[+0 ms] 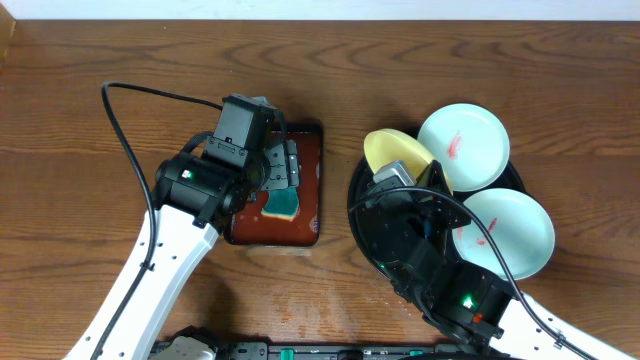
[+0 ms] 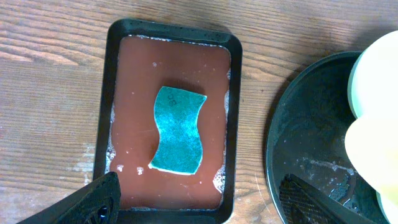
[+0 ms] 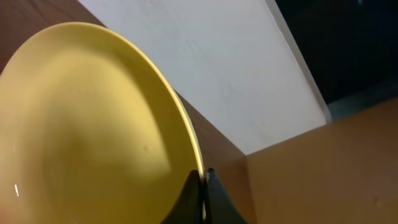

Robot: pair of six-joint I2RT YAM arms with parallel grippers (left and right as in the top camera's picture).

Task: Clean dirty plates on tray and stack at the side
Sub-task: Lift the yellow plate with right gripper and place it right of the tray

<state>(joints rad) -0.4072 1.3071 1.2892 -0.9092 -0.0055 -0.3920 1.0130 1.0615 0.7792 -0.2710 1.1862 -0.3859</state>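
The black tray (image 1: 365, 215) sits right of centre and holds two white plates with red smears, one at the back (image 1: 463, 146) and one at the right (image 1: 505, 232). My right gripper (image 1: 428, 180) is shut on the rim of the pale yellow plate (image 1: 392, 153), holding it tilted up above the tray; the right wrist view shows the fingers (image 3: 204, 177) pinching that plate's (image 3: 87, 124) edge. My left gripper (image 1: 283, 170) is open and empty above the green sponge (image 1: 282, 203). In the left wrist view the sponge (image 2: 179, 130) lies ahead of the spread fingers (image 2: 202, 202).
The sponge lies in a red-brown rectangular tray (image 1: 305, 150) with soapy water, left of the black tray (image 2: 298, 143). A black cable (image 1: 125, 130) runs over the wooden table at the left.
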